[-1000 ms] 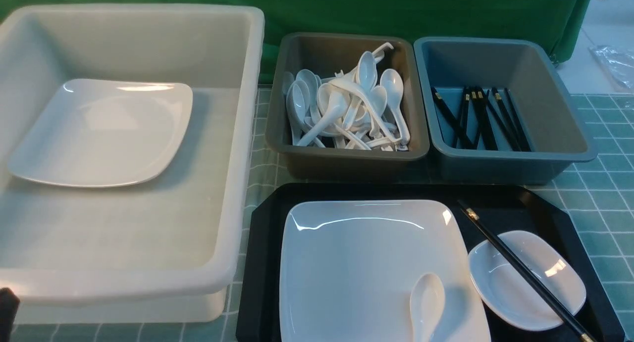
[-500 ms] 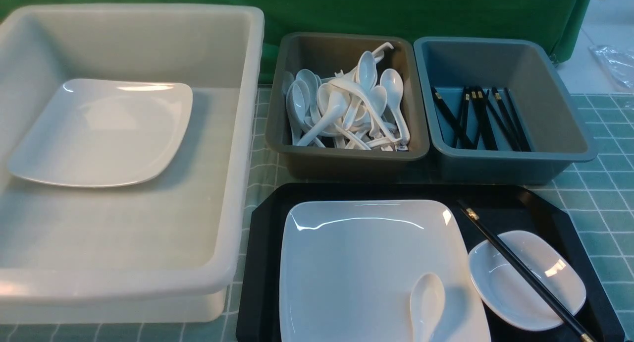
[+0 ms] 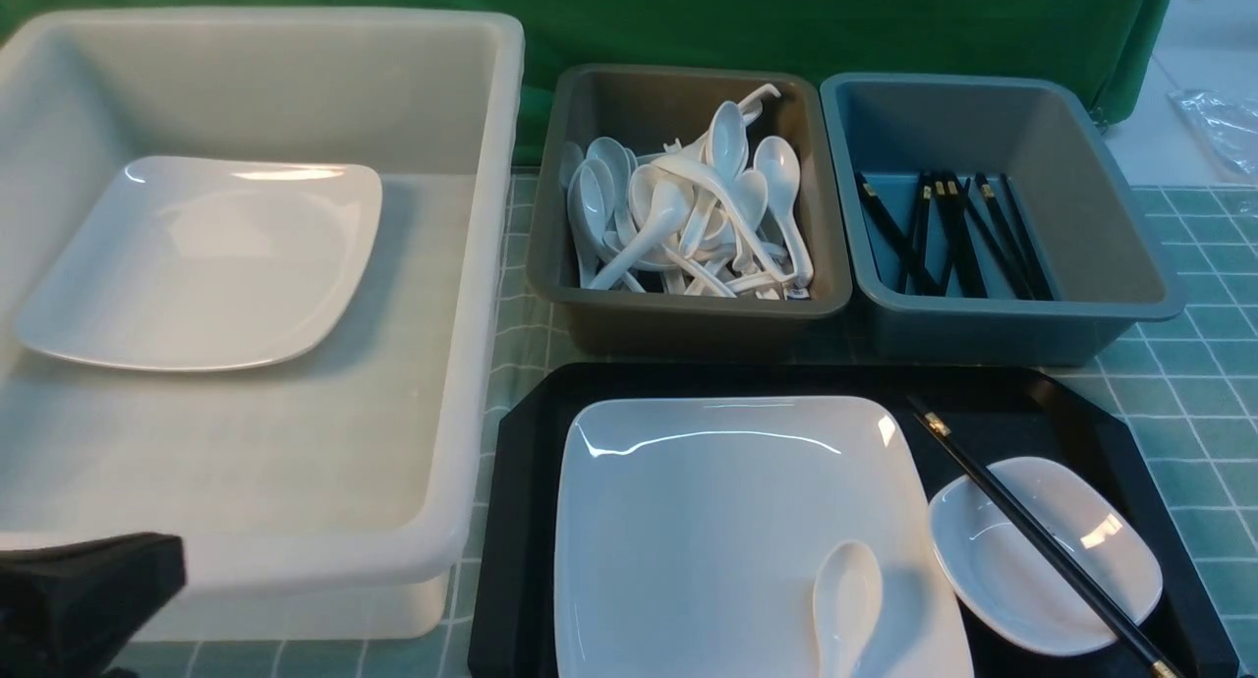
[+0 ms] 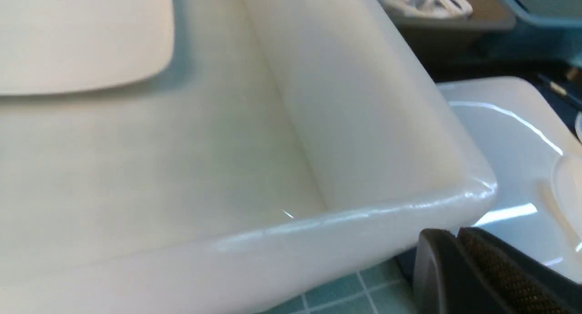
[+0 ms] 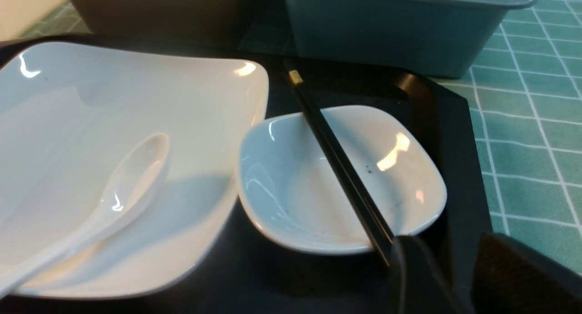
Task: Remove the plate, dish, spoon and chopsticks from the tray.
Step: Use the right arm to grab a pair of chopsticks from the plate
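Hovering with jaws parted and empty, the right gripper is risking knocking the thin black chopsticks off the small white dish.

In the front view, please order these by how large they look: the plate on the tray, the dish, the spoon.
1. plate, clearly largest, though cut by the frame edge.
2. dish.
3. spoon, its handle partly out of frame.

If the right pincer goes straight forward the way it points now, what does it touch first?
Most likely the chopsticks: their near end lies just ahead of the right pincer, resting across the dish. Depth is unclear, so the dish rim might come first.
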